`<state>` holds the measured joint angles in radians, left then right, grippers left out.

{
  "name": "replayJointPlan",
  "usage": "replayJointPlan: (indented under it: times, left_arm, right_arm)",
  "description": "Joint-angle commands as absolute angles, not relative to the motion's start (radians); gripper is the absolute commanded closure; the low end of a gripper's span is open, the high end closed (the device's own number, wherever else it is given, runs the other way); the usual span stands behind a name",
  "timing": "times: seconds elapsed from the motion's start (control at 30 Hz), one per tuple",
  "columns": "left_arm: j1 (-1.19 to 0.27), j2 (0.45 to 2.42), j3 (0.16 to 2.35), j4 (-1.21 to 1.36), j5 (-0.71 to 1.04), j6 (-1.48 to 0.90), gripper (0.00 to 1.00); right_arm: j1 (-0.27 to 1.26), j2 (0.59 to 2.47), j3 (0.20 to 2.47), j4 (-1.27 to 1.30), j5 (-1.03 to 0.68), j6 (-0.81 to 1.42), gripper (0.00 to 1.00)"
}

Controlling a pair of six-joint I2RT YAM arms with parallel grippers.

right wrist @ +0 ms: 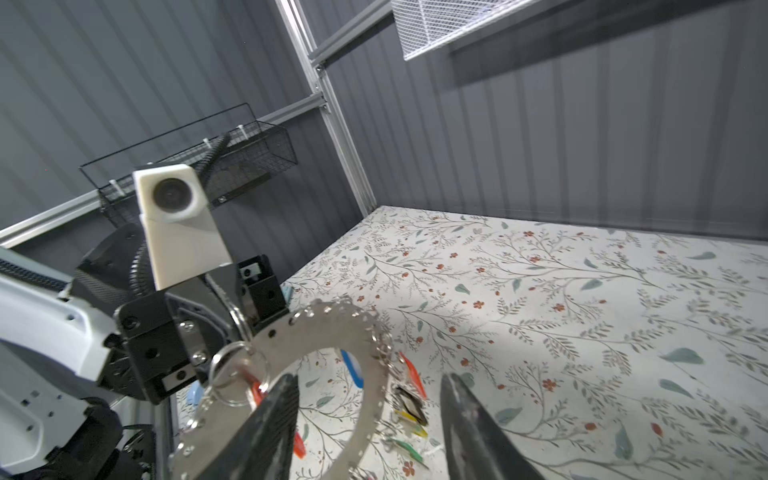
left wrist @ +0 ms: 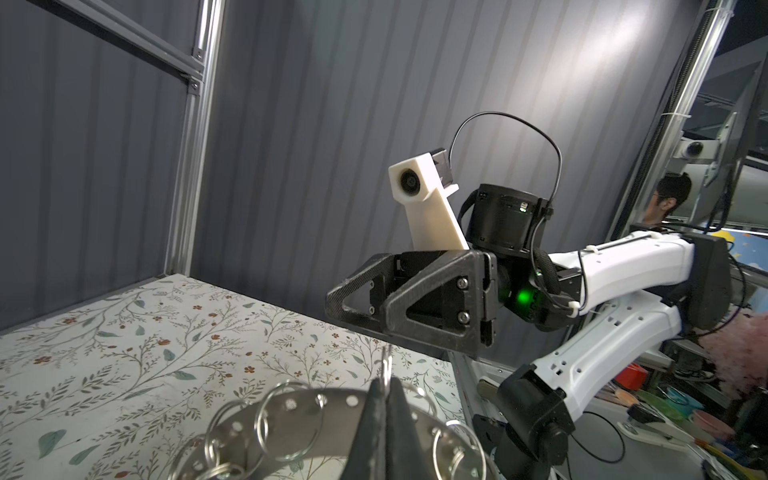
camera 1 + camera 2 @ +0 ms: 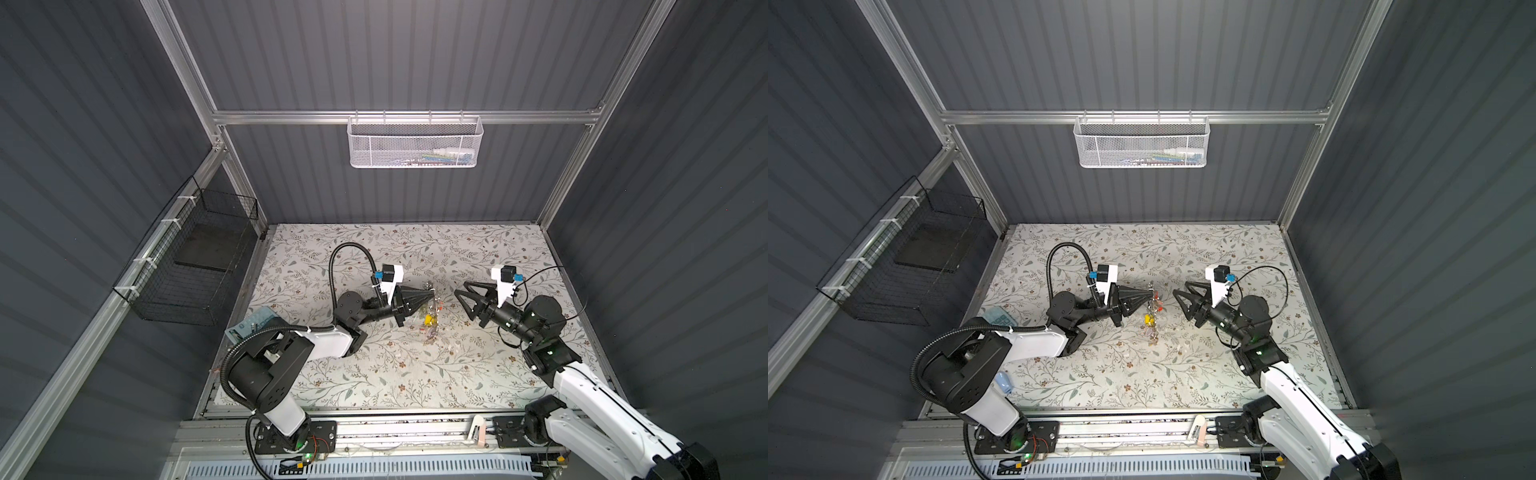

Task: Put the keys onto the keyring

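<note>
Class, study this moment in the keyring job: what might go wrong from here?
1. The left end effector pinches just one spot on the flat grey metal keyring disc, held upright; the loaded disc may swivel or slip.
2. The open right end effector sits close, facing the disc; moving in, it could snag the small wire rings.

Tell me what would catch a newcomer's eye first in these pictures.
The keyring, a holed metal disc hung with wire rings and coloured tags, is held upright over mid-table by the shut left end effector. The right end effector faces it, open and apart. A white mesh basket hangs on the back rail.
</note>
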<state>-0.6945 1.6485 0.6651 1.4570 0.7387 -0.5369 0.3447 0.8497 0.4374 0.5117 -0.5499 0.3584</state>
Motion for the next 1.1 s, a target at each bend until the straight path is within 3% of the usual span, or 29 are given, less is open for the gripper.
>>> replayJointPlan:
  times: [0.0, 0.43, 1.07]
  left_arm:
    - [-0.692, 1.672, 0.722, 1.531, 0.841, -0.579, 1.00]
    - [-0.686, 1.734, 0.791, 1.531, 0.898, -0.627, 1.00]
    - [-0.687, 1.753, 0.799, 1.531, 0.914, -0.637, 1.00]
  right_arm:
    - [0.344, 0.872, 0.433, 0.619, -0.666, 0.394, 0.45]
    - [0.370, 0.926, 0.437, 0.673, -0.778, 0.400, 0.54]
    - [0.386, 0.968, 0.459, 0.662, -0.820, 0.399, 0.76]
